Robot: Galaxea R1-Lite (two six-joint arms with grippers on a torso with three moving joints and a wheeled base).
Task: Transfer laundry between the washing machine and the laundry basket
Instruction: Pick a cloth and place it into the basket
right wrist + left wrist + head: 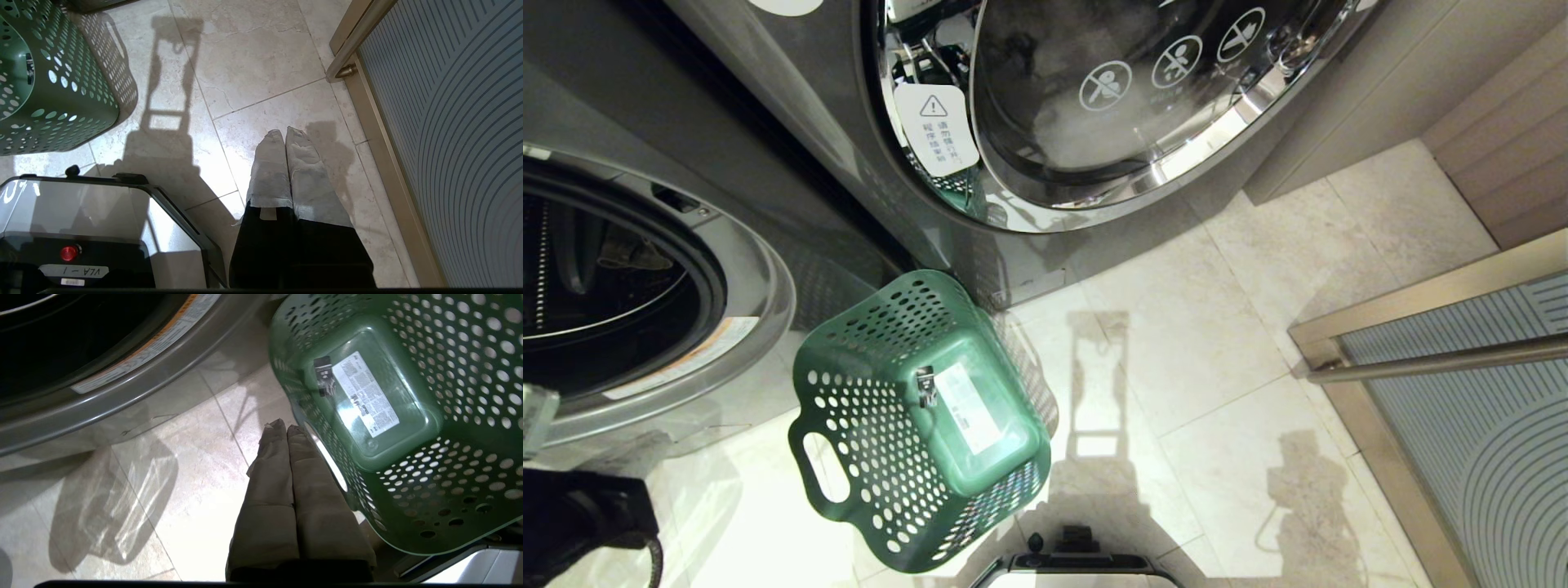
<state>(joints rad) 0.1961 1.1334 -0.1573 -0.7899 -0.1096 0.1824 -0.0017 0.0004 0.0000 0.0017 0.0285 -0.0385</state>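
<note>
Laundry basket (915,425) is sitting empty on floor (1217,343) beside washing machine (792,147); left gripper (287,430) fingers pressed together holding nothing, right gripper (284,134) likewise.

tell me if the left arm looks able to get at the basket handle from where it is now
Probably yes. The left gripper, fingers shut and empty, hangs to the left of the laundry basket, its tips a clear gap away from the oval handle cutout. Nothing lies between them, but the fingers would have to open first.

We read "VLA – 1", upside down, on a white label (74,270) on the robot's black glossy base (102,245); a white tag (937,128) on the dark grey front-loader's chrome-rimmed door (1111,106) bears a warning triangle.
</note>
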